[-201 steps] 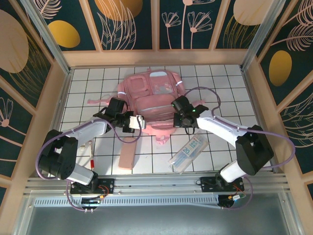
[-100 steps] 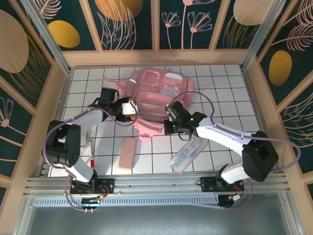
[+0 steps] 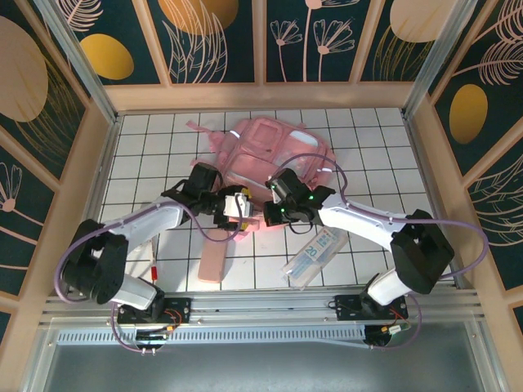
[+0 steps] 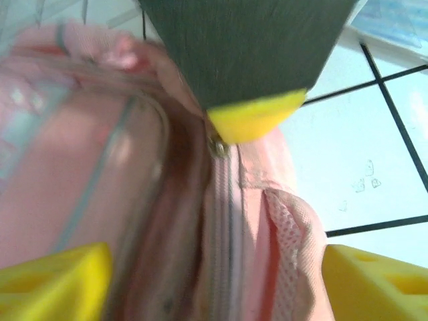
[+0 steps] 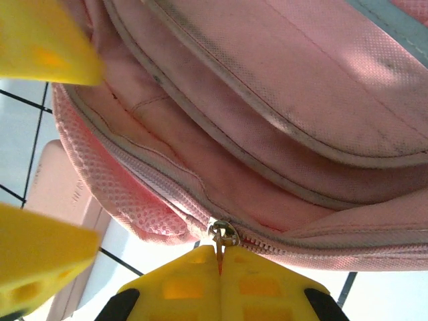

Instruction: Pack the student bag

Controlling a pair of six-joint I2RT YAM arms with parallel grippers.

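"Top external view first: where is the student bag [image 3: 274, 151]?"
"Flat on the white tiled tabletop [image 3: 376, 155], towards the far middle, with its near edge lying between the two arms."
"And the right tool [image 5: 221, 259]?"
"In the right wrist view its yellow fingers are pressed together on the metal zipper pull [image 5: 223, 234] at the bag's near edge. The zip runs off both ways along the seam."
"The left tool [image 4: 214, 287]?"
"Its jaws stand apart. The left wrist view shows one yellow finger at each bottom corner, with the bag's zipped edge and mesh side between them. I can't tell whether either pad touches the fabric. The right tool's yellow tip sits just above, at that same pull."
"So the two tools are close?"
"Very. From above they meet at the bag's near rim, one reaching in from each side."
"What else is on the tabletop?"
"A small pink pencil case [image 3: 214, 257] lies nearer the arm bases, apart from the bag. A clear packet [image 3: 315, 255] with blue print lies tilted on the near side of the right arm. A thin red pen-like thing [image 3: 153, 265] lies beside the left arm"
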